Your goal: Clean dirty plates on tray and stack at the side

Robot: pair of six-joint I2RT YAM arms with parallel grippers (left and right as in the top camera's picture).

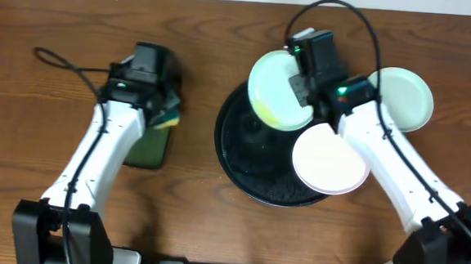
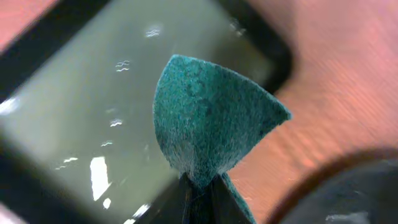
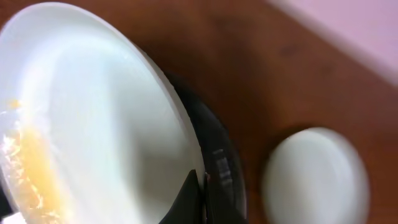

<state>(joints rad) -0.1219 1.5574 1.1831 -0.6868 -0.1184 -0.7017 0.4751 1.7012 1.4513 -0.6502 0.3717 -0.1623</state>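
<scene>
Overhead: left hand pinching green scouring pad, hanging over small green tray. Black tray sitting mid-desk, bare wood lying all around. Right hand clamping rim of mint plate, plate tilting over tray's far edge, yellow smear showing. White plate overhanging tray's right rim. Second mint plate lying flat on desk, just right of tray.

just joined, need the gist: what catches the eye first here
The right gripper pinches a yellow-smeared mint plate over the black tray's far-left rim. The left gripper holds a green scouring pad over the small green tray. A white plate lies on the black tray.
</scene>
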